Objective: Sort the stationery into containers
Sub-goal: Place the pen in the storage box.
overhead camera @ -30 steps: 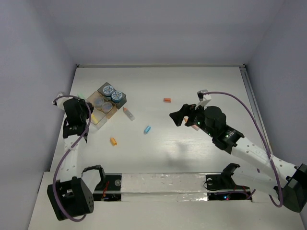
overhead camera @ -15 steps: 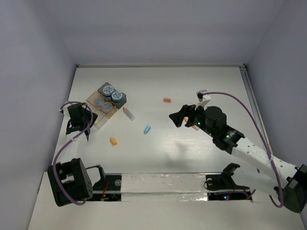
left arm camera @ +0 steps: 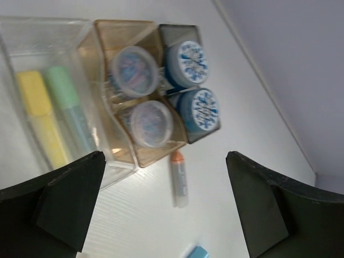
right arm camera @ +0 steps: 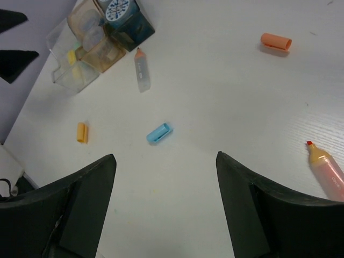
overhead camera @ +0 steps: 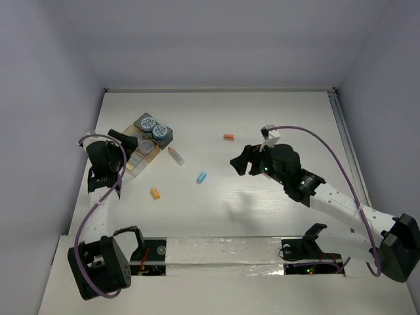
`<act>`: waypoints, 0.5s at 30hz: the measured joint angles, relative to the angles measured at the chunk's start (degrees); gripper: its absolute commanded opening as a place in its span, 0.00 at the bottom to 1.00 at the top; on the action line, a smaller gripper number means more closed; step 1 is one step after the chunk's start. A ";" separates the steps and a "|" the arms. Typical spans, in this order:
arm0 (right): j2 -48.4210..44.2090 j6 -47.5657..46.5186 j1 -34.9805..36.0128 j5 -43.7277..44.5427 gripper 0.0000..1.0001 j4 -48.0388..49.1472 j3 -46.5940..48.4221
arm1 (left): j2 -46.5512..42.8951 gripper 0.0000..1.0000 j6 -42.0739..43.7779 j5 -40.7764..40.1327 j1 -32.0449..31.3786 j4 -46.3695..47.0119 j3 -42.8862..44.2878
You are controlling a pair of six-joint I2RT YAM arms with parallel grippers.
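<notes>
Plain white table (overhead camera: 275, 111), lilac walls (overhead camera: 216, 39). Got the left gripper (left arm camera: 165, 161) spread wide with nothing in it, hovering by the tray cluster near the table's left edge: clear tray (left arm camera: 21, 27) with a yellow piece (left arm camera: 37, 102) and a green piece (left arm camera: 64, 97), tan tray (left arm camera: 123, 29) with two translucent cups (left arm camera: 134, 70), dark grey box (left arm camera: 177, 32) with two blue-patterned tubs (left arm camera: 191, 60). Just beside those, an orange-capped pen (left arm camera: 179, 180). Same deal with the right gripper (right arm camera: 165, 157): gaping, empty, up over a blue piece (right arm camera: 159, 133). Further out, an orange piece (right arm camera: 81, 132), an orange cap (right arm camera: 276, 41), a pinkish pen (right arm camera: 325, 169).
</notes>
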 measured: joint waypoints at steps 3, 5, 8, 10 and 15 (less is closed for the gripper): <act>1.51 -0.92 0.00 0.28 0.61 -0.44 0.04 | -3.50 0.96 1.70 4.15 -0.26 0.94 0.42; 2.56 -1.66 0.00 0.72 0.50 -1.53 0.50 | -4.90 0.97 3.52 7.17 -1.33 0.83 1.31; 5.25 -3.10 -0.44 1.44 0.34 -4.00 2.27 | -6.54 0.98 6.91 11.56 -5.27 0.76 2.82; 7.56 -4.26 -1.42 2.03 0.32 -6.05 3.89 | -8.15 0.98 9.46 14.40 -9.62 0.72 2.97; 15.58 -7.34 -6.36 3.69 0.46 -12.94 9.86 | -10.58 0.99 14.53 21.24 -21.86 0.76 2.99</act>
